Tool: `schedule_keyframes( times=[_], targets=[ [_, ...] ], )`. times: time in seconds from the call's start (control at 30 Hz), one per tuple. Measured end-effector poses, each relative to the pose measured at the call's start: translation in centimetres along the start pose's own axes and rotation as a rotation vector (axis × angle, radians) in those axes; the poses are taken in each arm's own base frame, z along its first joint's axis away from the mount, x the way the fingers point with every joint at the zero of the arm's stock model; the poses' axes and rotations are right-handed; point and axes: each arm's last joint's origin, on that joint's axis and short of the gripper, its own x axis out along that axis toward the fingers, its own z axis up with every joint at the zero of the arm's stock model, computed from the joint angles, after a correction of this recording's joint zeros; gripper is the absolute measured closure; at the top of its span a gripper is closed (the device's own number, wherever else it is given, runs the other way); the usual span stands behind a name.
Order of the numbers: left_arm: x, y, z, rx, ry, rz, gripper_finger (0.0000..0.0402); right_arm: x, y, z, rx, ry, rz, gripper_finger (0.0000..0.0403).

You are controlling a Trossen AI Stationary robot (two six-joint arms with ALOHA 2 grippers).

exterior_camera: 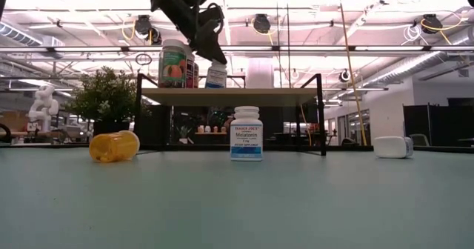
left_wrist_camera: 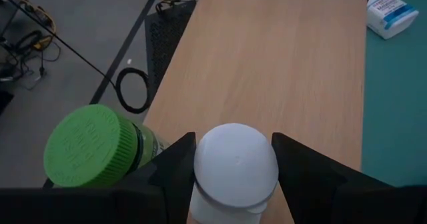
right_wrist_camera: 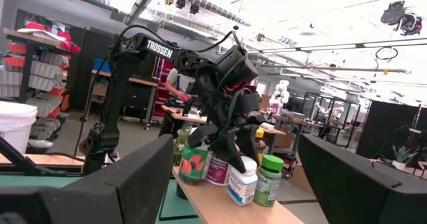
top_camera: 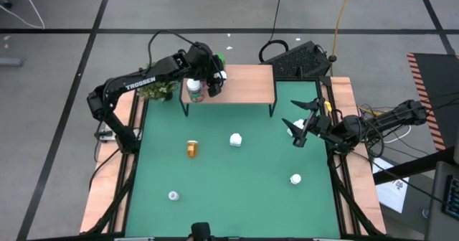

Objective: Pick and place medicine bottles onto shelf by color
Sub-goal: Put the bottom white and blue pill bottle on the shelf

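Left gripper (left_wrist_camera: 233,174) jaws clasp a white bottle (left_wrist_camera: 235,167) on the shelf (top_camera: 244,83); right gripper (top_camera: 300,123) jaws wide; 5 bottles remain on the desk (top_camera: 237,176).

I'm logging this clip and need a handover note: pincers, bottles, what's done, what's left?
Left pincer: over the shelf's left end, fingers around a white-capped bottle standing beside the green-capped bottle.
Right pincer: open, holding nothing, at the table's right edge.
Done: a cluster of bottles stands on the shelf's left end.
Left on the table: amber bottle on its side and four white bottles.
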Motion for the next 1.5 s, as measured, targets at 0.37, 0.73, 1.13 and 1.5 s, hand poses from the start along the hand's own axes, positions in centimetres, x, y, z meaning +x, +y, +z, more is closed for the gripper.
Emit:
schedule_keyframes(
  times=[0.37, 0.73, 1.13, 1.5],
  targets=[
    [0.0, 0.0, 0.0, 0.016, -0.001, 0.001, 0.0175, 0.0, 0.0, 0.0, 0.0, -0.001, 0.001, 0.0085],
    [-0.2, -0.2, 0.2, 0.061, 0.02, 0.071, 0.0137, 0.0, 0.0, 0.0, -0.003, -0.001, 0.002, 0.0085],
    [-2.4, -3.2, 2.5, 0.185, -0.092, 0.129, 0.0147, 0.0, 0.0, 0.0, -0.005, -0.003, 0.001, 0.0085],
    [-0.3, -8.8, 1.7, 0.448, 0.072, 0.013, 0.0194, 0.0, 0.0, 0.0, -0.004, -0.004, 0.002, 0.0085]
  ],
)
